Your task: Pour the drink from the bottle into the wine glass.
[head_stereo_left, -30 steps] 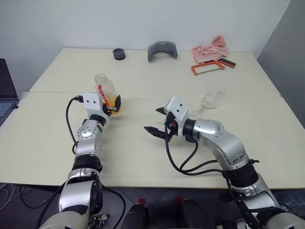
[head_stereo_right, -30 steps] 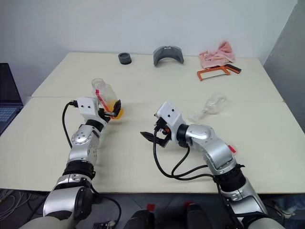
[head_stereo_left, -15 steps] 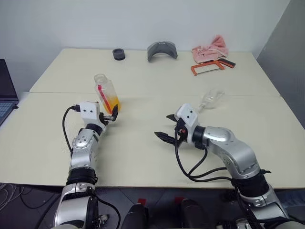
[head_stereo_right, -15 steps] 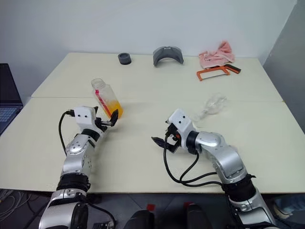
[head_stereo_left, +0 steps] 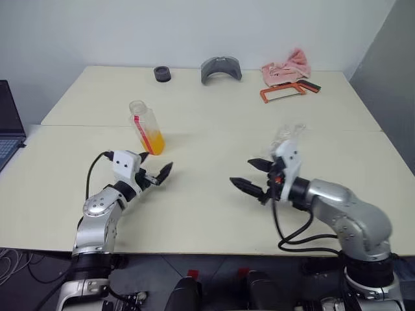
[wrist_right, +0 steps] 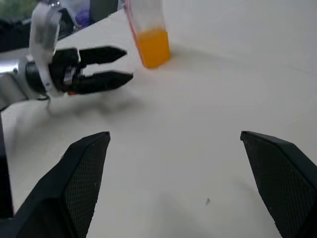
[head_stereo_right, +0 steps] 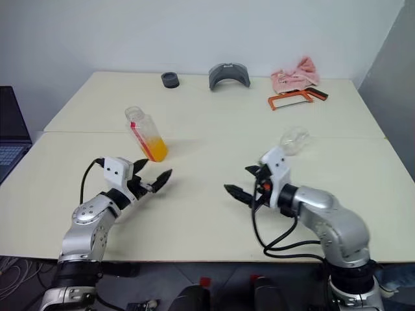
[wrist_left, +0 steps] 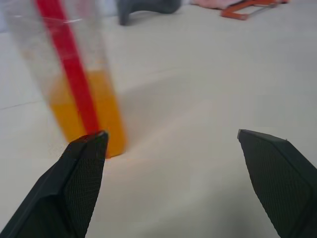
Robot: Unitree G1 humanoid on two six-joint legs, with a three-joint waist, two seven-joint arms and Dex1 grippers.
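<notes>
The bottle stands on its base at the table's left middle, without a cap, and the orange drink fills its lower part. My left gripper hovers open a short way in front of the bottle, apart from it and holding nothing. In the left wrist view the bottle rises just beyond one of the fingertips. The wine glass lies on its side at the right, partly hidden behind my right wrist. My right gripper is open and empty, pointing left towards the bottle.
Along the far edge lie a black round cap, a grey curved piece, a pink cloth and an orange-framed saw. A laptop pokes in at the left edge. A seam crosses the table.
My left gripper drew back from around the bottle, which stayed standing in place on the table. My right gripper swung right, nearer the lying glass. Both stayed open.
</notes>
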